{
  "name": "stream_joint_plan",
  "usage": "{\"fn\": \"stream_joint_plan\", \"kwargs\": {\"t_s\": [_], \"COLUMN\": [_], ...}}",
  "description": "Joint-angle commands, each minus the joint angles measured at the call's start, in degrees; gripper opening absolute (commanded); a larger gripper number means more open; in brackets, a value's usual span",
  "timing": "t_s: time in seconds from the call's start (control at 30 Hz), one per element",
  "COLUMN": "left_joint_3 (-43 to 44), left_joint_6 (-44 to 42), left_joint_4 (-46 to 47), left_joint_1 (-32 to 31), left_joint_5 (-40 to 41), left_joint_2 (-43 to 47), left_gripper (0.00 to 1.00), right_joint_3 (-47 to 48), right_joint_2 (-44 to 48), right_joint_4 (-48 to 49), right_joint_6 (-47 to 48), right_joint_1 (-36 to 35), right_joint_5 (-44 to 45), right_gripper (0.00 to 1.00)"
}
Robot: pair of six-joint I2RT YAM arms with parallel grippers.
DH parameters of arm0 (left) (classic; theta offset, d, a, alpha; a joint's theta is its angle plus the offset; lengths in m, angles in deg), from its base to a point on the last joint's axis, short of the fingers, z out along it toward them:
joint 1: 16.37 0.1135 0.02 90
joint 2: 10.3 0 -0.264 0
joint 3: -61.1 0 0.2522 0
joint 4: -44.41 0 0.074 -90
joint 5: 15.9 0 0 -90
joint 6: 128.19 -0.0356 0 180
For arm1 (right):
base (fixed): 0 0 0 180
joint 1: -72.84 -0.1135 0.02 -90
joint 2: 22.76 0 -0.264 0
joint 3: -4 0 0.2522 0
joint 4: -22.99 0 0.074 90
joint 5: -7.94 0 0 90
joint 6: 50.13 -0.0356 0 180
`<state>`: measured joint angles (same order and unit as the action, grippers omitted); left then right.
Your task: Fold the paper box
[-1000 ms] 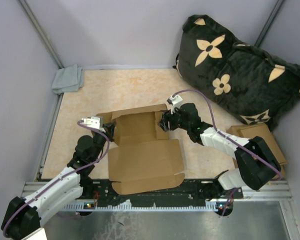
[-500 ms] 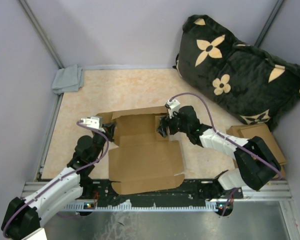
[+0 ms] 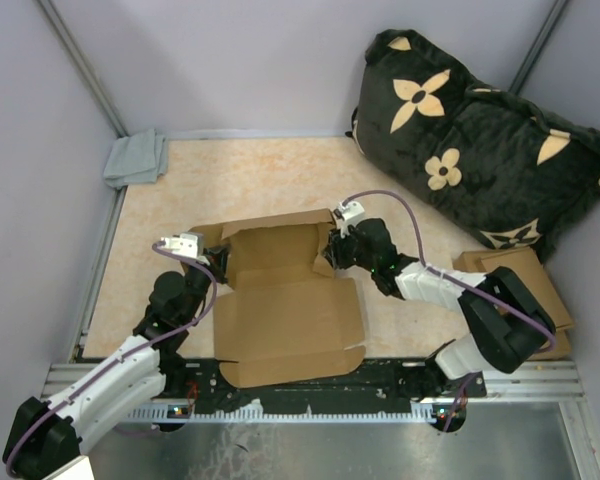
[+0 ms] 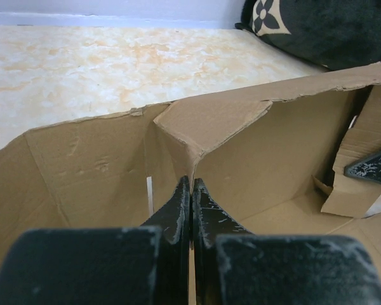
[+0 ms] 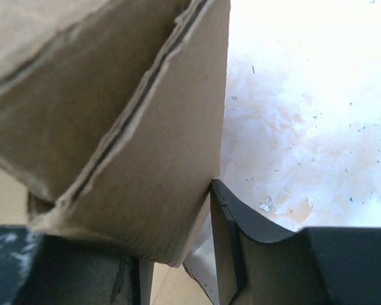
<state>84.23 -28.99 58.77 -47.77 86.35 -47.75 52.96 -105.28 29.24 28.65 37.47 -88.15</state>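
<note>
The paper box (image 3: 285, 300) is plain brown cardboard, lying half-formed in the middle of the table with its back and side walls raised and its front panel flat. My left gripper (image 3: 220, 262) is shut on the box's left wall. In the left wrist view its fingertips (image 4: 192, 183) pinch the edge of that wall (image 4: 101, 165) at the corner fold. My right gripper (image 3: 332, 250) is at the box's right side flap. In the right wrist view (image 5: 178, 210) the folded flap (image 5: 140, 140) sits between the jaws, and one finger (image 5: 241, 248) touches its edge.
A black pillow with tan flowers (image 3: 480, 130) fills the back right corner. A grey cloth (image 3: 135, 158) lies at the back left. A second flat cardboard piece (image 3: 525, 270) lies at the right under my right arm. Grey walls close in the sides, and a metal rail (image 3: 310, 385) runs along the front.
My right gripper has shifted a little nearer and in against the box's right flap, which now stands more upright. The left arm has held still.
</note>
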Motion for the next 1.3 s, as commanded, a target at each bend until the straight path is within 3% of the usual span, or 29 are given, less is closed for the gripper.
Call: {"fn": "stream_joint_plan", "kwargs": {"t_s": [0.0, 0.07, 0.13, 0.2, 0.57, 0.77, 0.97, 1.17, 1.27], "left_joint_3": [0.09, 0.33, 0.47, 0.52, 0.31, 0.22, 0.35, 0.40, 0.31], "left_joint_6": [0.83, 0.79, 0.83, 0.83, 0.83, 0.93, 0.85, 0.74, 0.83], "left_joint_4": [-0.19, -0.17, -0.08, -0.16, -0.70, -0.54, -0.30, -0.89, -1.18], "left_joint_1": [-0.99, -0.99, -1.03, -1.03, -1.21, -1.21, -1.22, -1.30, -1.30], "left_joint_5": [-4.21, -4.34, -4.48, -4.43, -4.21, -4.32, -4.49, -4.28, -4.01], "left_joint_2": [-0.13, -0.40, -0.64, -0.67, 0.09, 0.10, 0.09, 0.74, 1.28], "left_gripper": [0.00, 0.00, 0.00, 0.00, 0.00, 0.00, 0.00, 0.00, 0.00], "right_joint_3": [-2.47, -2.93, -3.71, -4.22, -3.59, -2.52, 0.15, -0.30, -1.14], "right_joint_2": [2.99, 4.65, 6.18, 7.08, 5.29, 7.63, 4.41, 3.64, 5.24], "right_joint_4": [-1.94, -2.23, -1.42, -0.66, -1.80, -7.68, -11.40, -8.44, -7.63], "right_joint_6": [-1.33, -1.36, -1.58, -1.67, 1.27, 6.05, 4.72, 2.21, 1.38], "right_joint_1": [-1.71, -1.84, -1.80, -1.80, -1.89, -1.89, -1.92, -2.77, -2.85], "right_joint_5": [3.44, 1.94, -0.93, -3.25, -10.97, -14.53, -2.81, 1.40, 2.27], "right_gripper": [0.39, 0.61, 0.75, 0.79, 0.81, 0.81, 0.75, 0.62, 0.60]}}
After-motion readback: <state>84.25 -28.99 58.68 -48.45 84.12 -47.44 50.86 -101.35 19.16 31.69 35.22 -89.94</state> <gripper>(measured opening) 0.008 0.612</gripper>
